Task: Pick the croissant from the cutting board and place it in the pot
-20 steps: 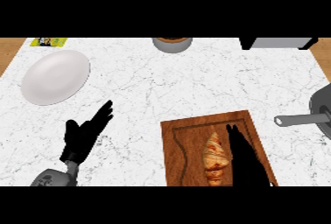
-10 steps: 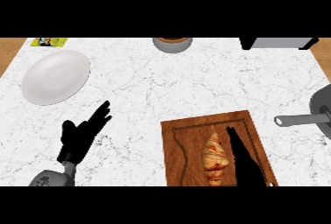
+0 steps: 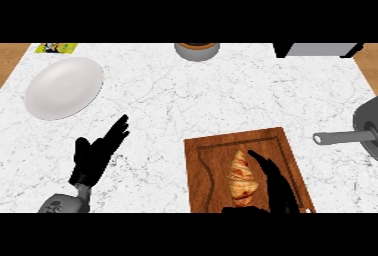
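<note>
The right hand lies over the cutting board with fingers curled, just right of the single croissant, holding nothing. That croissant rests on the board's middle. One pot sits right of the board, handle pointing toward it. One white plate lies far upper left. The left hand, open, rests left of the board.

Cut off at the right edge: pot, only its rim and handle showing. Cropped at the far edge: grey bowl, metal appliance, yellow-green packet. Partly hidden behind the right hand: croissant, near end.
</note>
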